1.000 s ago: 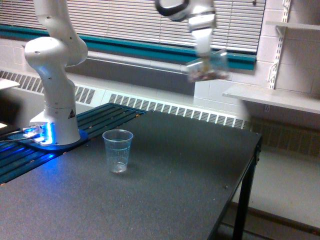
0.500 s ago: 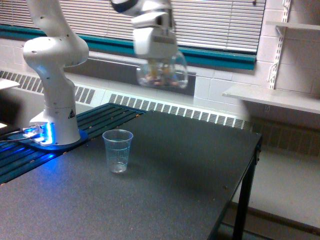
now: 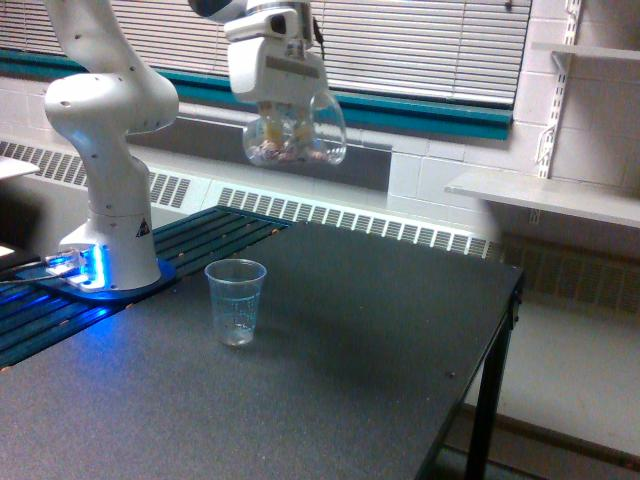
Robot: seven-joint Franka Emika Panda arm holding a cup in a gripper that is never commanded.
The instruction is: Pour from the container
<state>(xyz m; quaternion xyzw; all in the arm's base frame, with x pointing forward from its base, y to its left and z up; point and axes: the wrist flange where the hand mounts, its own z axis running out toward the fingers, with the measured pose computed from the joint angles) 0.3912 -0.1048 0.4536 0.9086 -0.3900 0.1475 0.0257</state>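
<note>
since half a second ago the container (image 3: 295, 135) is sliding toward the exterior view's left, closing on the spot above the cup (image 3: 236, 301).

exterior view: the gripper (image 3: 283, 118) is clamping the container from the side, keeping it level, probably so the pinkish and tan bits are staying in the bottom until the tip. the fingers are hard to make out behind the clear wall, so the grip width is only a guess. the container is hanging high over the table (image 3: 380, 360), well apart from the cup and slightly to its right in this view. the cup is standing upright and looking empty. nothing is sitting between the two; the robot base (image 3: 110, 255) is standing near the cup on the left, and the shelf (image 3: 545, 195) is staying well clear.
</note>
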